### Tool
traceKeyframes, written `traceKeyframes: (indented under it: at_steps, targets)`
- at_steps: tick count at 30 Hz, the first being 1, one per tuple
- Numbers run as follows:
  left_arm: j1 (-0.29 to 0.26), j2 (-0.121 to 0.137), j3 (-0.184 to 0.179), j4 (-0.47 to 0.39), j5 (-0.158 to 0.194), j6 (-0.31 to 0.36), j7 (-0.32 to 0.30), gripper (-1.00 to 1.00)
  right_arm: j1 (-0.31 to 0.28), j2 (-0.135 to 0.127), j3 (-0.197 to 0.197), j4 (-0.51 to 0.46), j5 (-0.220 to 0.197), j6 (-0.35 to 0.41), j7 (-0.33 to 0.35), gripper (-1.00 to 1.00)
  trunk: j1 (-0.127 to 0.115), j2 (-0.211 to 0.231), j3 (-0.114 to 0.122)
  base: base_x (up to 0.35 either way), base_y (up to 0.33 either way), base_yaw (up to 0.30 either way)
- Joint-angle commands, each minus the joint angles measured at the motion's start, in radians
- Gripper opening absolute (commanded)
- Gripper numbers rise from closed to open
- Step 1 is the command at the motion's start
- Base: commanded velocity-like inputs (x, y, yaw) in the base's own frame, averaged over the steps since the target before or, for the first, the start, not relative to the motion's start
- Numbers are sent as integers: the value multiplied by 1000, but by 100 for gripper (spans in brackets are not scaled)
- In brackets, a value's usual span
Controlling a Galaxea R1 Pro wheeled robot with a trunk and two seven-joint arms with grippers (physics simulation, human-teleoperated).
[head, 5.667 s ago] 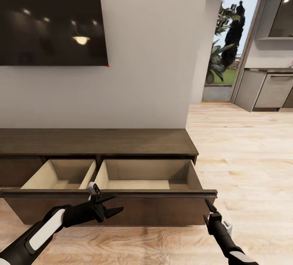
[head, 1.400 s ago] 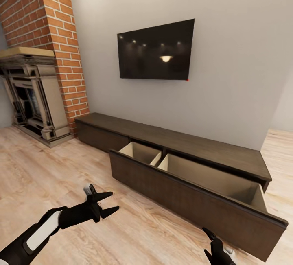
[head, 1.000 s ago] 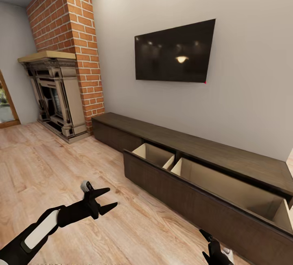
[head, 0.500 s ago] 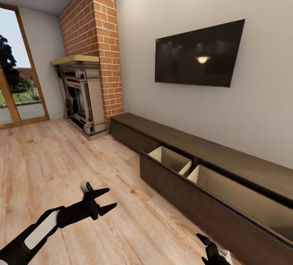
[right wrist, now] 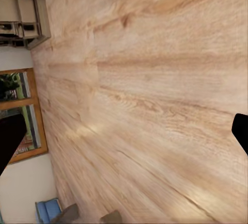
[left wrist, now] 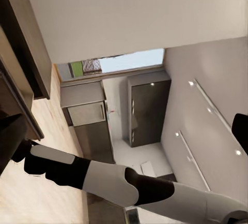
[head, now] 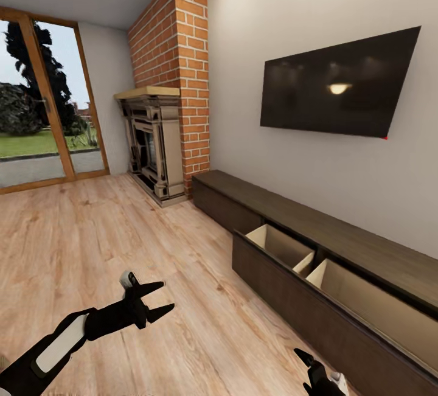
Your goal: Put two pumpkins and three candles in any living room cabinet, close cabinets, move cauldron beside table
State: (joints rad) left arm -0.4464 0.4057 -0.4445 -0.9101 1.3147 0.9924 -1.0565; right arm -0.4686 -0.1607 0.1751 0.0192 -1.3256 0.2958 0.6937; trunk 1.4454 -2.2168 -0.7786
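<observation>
Ahead of left gripper (head: 159,300): bare wood floor (head: 91,232), open passage.
To its right: cabinet (head: 340,274), drawer pulled out, blocking.

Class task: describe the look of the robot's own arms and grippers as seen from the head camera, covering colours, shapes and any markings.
The left arm has a white shell over a black frame, narrowing to a black wrist. The left gripper is black with two slim pointed fingers and a small pale round knob behind them. The right gripper is also black and pointed, with a white part at its wrist. No cables or markings are visible.
</observation>
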Motion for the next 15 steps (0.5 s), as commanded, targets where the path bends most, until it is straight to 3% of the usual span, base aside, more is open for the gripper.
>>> traceKeyframes:
  at_steps: [1, 10, 15]
  targets:
    - [-2, 1, -4, 1, 3, 4, -3, 100, -1, 0, 8, 2, -10, 5, 5, 100, -4, 7, 2, -75, 0, 290]
    - [-3, -1, -5, 1, -2, 3, -2, 100, -1, 0, 7, 1, -8, -12, 5, 100, -39, 70, 30, -274, 0, 290]
    - [-3, -2, -5, 0, -4, 3, -2, 100, -1, 0, 7, 2, -8, -25, 4, 100, -58, 105, 44, -139, 0, 288]
